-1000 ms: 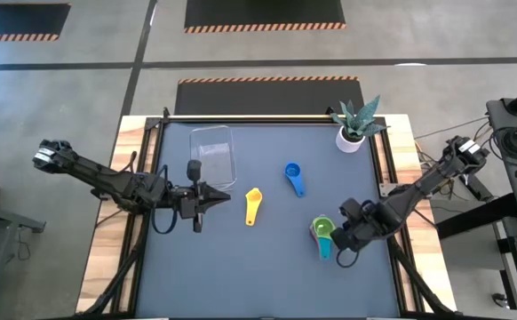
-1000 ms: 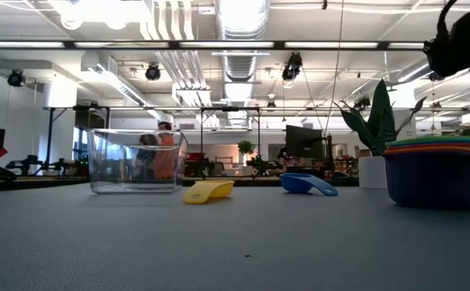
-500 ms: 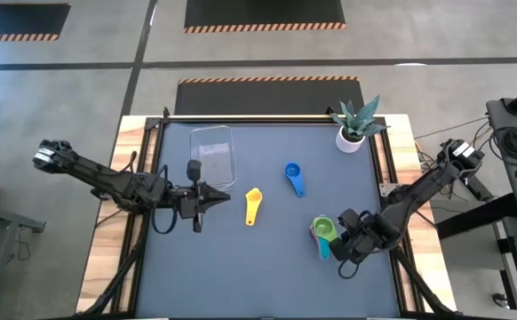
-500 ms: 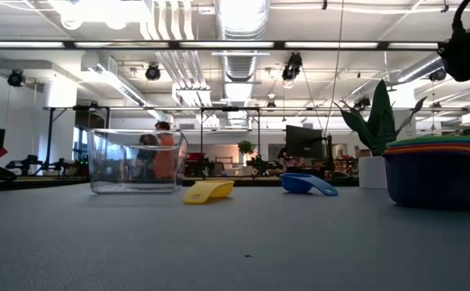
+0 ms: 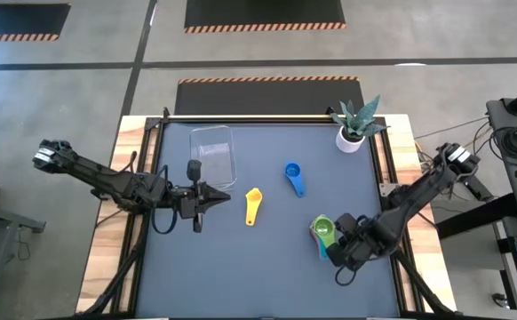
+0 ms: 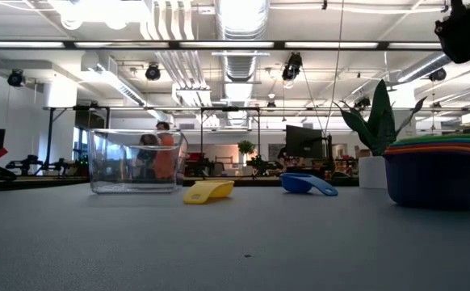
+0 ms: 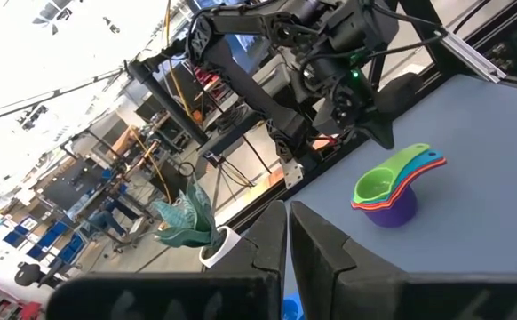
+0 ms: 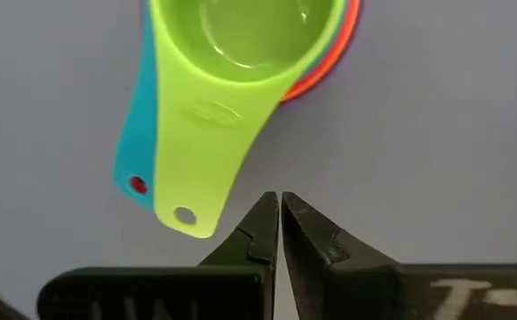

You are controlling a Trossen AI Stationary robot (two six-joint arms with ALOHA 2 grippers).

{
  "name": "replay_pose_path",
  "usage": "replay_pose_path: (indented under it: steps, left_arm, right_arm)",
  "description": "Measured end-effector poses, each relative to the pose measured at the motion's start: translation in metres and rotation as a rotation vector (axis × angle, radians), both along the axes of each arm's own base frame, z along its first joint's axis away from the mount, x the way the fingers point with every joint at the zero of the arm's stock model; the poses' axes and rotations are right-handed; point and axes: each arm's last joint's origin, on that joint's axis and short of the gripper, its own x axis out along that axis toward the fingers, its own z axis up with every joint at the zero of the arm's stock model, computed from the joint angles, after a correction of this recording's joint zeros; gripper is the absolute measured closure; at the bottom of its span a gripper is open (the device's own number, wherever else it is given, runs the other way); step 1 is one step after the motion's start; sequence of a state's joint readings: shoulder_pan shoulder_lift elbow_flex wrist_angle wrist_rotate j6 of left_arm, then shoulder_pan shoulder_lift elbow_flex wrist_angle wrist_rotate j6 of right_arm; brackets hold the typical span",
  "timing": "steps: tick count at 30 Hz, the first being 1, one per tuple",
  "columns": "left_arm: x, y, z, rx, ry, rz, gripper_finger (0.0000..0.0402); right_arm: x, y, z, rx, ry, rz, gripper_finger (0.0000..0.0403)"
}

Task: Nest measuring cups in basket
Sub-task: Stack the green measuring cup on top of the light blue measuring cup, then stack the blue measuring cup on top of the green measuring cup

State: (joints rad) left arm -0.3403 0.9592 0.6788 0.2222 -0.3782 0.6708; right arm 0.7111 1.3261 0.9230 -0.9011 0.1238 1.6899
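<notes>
Several measuring cups stand nested in a stack [image 5: 322, 231] at the near right, green on top with teal, orange, red and purple under it; the stack also shows in the low view [image 6: 438, 170], the left wrist view [image 7: 392, 187] and the right wrist view [image 8: 250, 53]. A yellow cup [image 5: 252, 205] and a blue cup [image 5: 292, 177] lie apart on the mat. The clear basket [image 5: 212, 156] stands at the far left. My right gripper [image 8: 279, 200] is shut, just off the green handle's end [image 8: 184, 216], touching nothing. My left gripper [image 5: 223, 197] is shut, by the basket's near end.
A white plant pot [image 5: 351, 138] with a spiky plant stands at the far right corner. The dark mat [image 5: 267, 267] is bare along the near side and between the yellow cup and the stack. People show in the room beyond the basket [image 6: 136, 160].
My right gripper has drawn back toward the table's near edge, a little away from the stack of cups, which has stayed where it was.
</notes>
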Motion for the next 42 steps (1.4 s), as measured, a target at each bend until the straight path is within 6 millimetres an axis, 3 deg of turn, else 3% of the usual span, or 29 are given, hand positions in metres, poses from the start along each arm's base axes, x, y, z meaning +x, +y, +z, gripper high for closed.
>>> replay_pose_path:
  steps: [11,22,26,31,37,42]
  left_arm:
    - [0.0,0.0,0.0,-0.001,-0.002,0.0,0.0402]
    - [0.0,0.0,0.0,0.0,-0.001,0.0,0.0402]
    - [0.0,0.0,0.0,0.0,-0.001,0.0,0.0402]
    - [0.0,0.0,0.0,0.0,-0.001,0.0,0.0402]
    - [0.0,0.0,0.0,0.0,-0.002,0.0,0.0402]
    - [0.0,0.0,0.001,0.001,-0.006,0.0,0.0402]
  right_arm:
    - [0.017,0.017,-0.018,0.04,-0.041,-0.005,0.0394]
    - [0.021,0.02,-0.005,0.02,-0.018,-0.005,0.0394]
    - [0.018,0.018,0.013,-0.001,0.027,0.005,0.0394]
    - [0.019,0.013,0.052,-0.089,-0.018,0.008,0.0394]
    - [0.037,-0.003,0.086,-0.245,-0.162,0.019,0.0394]
    - [0.059,-0.027,0.093,-0.323,-0.185,0.053,0.0394]
